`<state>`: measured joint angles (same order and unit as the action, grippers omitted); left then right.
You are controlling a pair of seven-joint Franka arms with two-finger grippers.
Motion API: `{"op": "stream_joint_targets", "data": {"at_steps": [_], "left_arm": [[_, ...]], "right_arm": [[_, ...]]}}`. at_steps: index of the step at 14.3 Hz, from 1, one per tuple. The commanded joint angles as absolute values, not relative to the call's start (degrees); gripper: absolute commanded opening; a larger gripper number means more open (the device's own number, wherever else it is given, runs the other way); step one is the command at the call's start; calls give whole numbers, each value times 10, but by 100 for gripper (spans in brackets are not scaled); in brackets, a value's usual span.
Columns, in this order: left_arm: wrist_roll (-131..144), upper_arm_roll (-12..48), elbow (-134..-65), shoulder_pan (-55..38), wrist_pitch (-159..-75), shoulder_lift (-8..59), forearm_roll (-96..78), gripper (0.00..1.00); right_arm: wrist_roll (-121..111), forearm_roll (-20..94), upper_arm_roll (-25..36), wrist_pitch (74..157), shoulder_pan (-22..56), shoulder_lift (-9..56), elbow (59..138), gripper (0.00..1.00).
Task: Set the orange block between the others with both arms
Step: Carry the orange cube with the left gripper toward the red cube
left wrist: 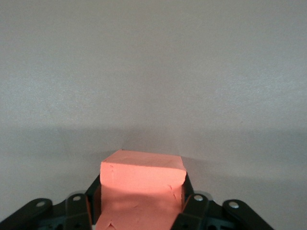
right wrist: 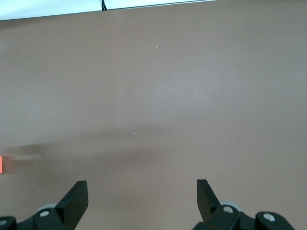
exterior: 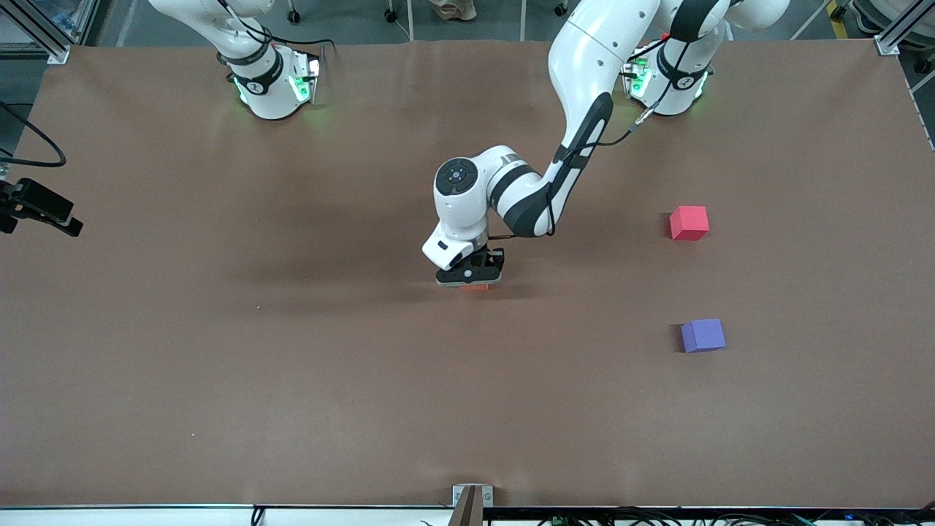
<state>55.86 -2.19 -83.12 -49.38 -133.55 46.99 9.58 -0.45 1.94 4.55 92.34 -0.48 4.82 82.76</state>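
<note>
The orange block (exterior: 475, 287) sits in the middle of the table, mostly hidden under the left gripper (exterior: 471, 277). In the left wrist view the left gripper (left wrist: 141, 199) is closing on the orange block (left wrist: 143, 175), with both black fingers at its sides. The pinkish-red cube (exterior: 689, 223) and the purple cube (exterior: 703, 335) lie toward the left arm's end of the table, the purple one nearer the front camera, with a gap between them. The right gripper (right wrist: 142, 199) hangs open over bare table, nothing between its fingers. It shows in the front view.
The black right gripper juts in at the right arm's end of the table. Both arm bases (exterior: 274, 84) (exterior: 668, 80) stand along the table's back edge. The brown table surface (exterior: 292, 365) is bare around the cubes.
</note>
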Motion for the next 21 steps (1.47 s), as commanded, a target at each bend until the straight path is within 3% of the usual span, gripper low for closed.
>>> {"op": "stream_joint_targets", "data": {"at_steps": [1, 4, 9, 15, 18, 21], "left_arm": [[581, -27, -841, -491, -1338, 461, 105, 36], [592, -29, -841, -465, -1294, 433, 106, 34], [582, -28, -849, -404, -1169, 356, 106, 34], [467, -25, -971, -324, -1160, 256, 106, 34], [424, -25, -1009, -288, -1165, 237, 106, 34], [379, -25, -1069, -250, -1212, 199, 107, 34]], "right_arm": [[-10, 11, 52, 943, 0, 23, 871, 100], [-11, 11, 51, 998, 2, -14, 941, 100], [-8, 9, 51, 909, 1, -11, 890, 100], [-9, 4, 51, 911, 0, 2, 878, 100], [-11, 4, 51, 919, 2, 5, 875, 100], [-11, 5, 51, 921, 0, 5, 875, 100]]}}
